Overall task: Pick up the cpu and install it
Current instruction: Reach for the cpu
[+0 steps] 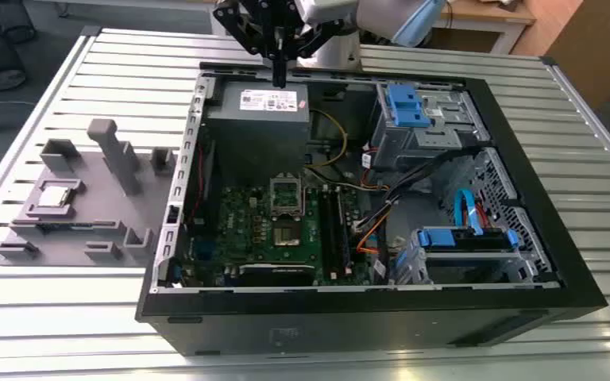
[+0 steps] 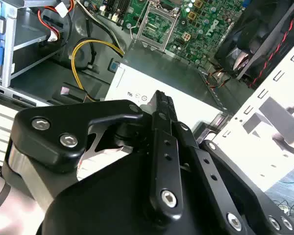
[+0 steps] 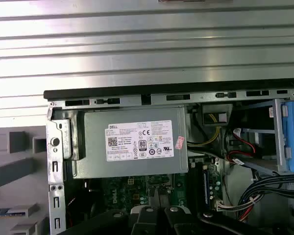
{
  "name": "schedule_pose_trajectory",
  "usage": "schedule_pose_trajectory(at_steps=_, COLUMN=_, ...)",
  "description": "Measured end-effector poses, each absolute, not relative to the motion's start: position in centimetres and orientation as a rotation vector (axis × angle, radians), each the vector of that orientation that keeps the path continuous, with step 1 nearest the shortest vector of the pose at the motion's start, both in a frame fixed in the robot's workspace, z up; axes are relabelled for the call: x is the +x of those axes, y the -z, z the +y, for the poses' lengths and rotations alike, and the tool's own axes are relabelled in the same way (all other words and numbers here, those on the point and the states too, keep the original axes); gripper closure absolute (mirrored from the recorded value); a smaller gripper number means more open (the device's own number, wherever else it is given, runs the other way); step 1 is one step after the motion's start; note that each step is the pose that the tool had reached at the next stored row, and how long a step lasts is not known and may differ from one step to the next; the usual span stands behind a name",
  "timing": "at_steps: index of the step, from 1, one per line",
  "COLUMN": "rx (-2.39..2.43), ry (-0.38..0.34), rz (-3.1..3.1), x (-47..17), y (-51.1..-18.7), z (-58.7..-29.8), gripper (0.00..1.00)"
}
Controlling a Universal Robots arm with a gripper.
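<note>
Cpu (image 1: pixel 57 194) lies flat in a square recess of the grey fixture (image 1: pixel 95 213), outside the case (image 1: pixel 390 321), on the slatted counter (image 1: pixel 104 71) toward the exterior view's left. Its pale metal top faces up and nothing touches it.

The pincer (image 1: pixel 279 81) hangs over the far end of the open case, above the power supply (image 1: pixel 254 107), its black fingers pointing straight down. They are pressed together into one thin bar with nothing held between them; the second wrist view shows the same closed tip (image 2: pixel 161 96) against the supply's labelled face (image 2: pixel 186 105).

In the exterior view the cpu sits well apart from the pincer: further to that view's left and nearer the camera. The case's side wall and the fixture's tall posts stand between the two. The pincer is near none of the fixture's blocks.

Inside the case, the green board (image 1: pixel 252 230) lies beyond the power supply as seen from the pincer, with the dark socket (image 1: pixel 290 230) near its middle. The socket is also apart from the pincer, on the nearer side of the supply in the exterior view.

The first wrist view looks down on the supply (image 3: pixel 132 142), with the case's rim and the counter's slats (image 3: pixel 137 44) past it and an edge of the fixture (image 3: pixel 12 169) to one side.
</note>
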State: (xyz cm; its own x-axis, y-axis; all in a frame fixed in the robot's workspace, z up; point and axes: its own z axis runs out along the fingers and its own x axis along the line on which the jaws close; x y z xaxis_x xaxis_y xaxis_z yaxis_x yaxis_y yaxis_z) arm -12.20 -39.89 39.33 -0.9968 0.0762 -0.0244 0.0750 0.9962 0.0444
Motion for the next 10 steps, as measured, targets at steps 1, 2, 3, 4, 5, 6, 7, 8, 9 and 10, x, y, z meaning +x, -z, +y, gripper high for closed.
schedule_pose_trajectory(at_steps=1, rx=0.118, ry=-0.068, rz=3.113, x=-12.2, y=-39.33, z=-39.89, gripper=0.9)
schedule_pose_trajectory(at_steps=2, rx=0.118, ry=-0.068, rz=3.112, x=-12.2, y=-39.33, z=-39.89, gripper=0.9)
schedule_pose_trajectory(at_steps=3, rx=0.118, ry=-0.068, rz=3.113, x=-12.2, y=-39.33, z=-39.89, gripper=0.9)
schedule_pose_trajectory(at_steps=4, rx=0.118, ry=-0.068, rz=3.112, x=-12.2, y=-39.33, z=-39.89, gripper=0.9)
schedule_pose_trajectory(at_steps=5, rx=0.118, ry=-0.068, rz=3.113, x=-12.21, y=-39.33, z=-39.89, gripper=0.9)
schedule_pose_trajectory(at_steps=6, rx=0.118, ry=-0.067, rz=3.113, x=-12.24, y=-39.34, z=-39.89, gripper=0.9)
schedule_pose_trajectory(at_steps=7, rx=0.118, ry=-0.067, rz=3.113, x=-12.26, y=-39.34, z=-39.89, gripper=0.9)
schedule_pose_trajectory(at_steps=8, rx=0.118, ry=-0.068, rz=3.112, x=-12.28, y=-39.33, z=-39.89, gripper=0.9)
schedule_pose_trajectory(at_steps=9, rx=0.118, ry=-0.068, rz=3.112, x=-12.29, y=-39.33, z=-39.89, gripper=0.9)
schedule_pose_trajectory(at_steps=10, rx=0.118, ry=-0.068, rz=3.113, x=-12.31, y=-39.33, z=-39.89, gripper=0.9)
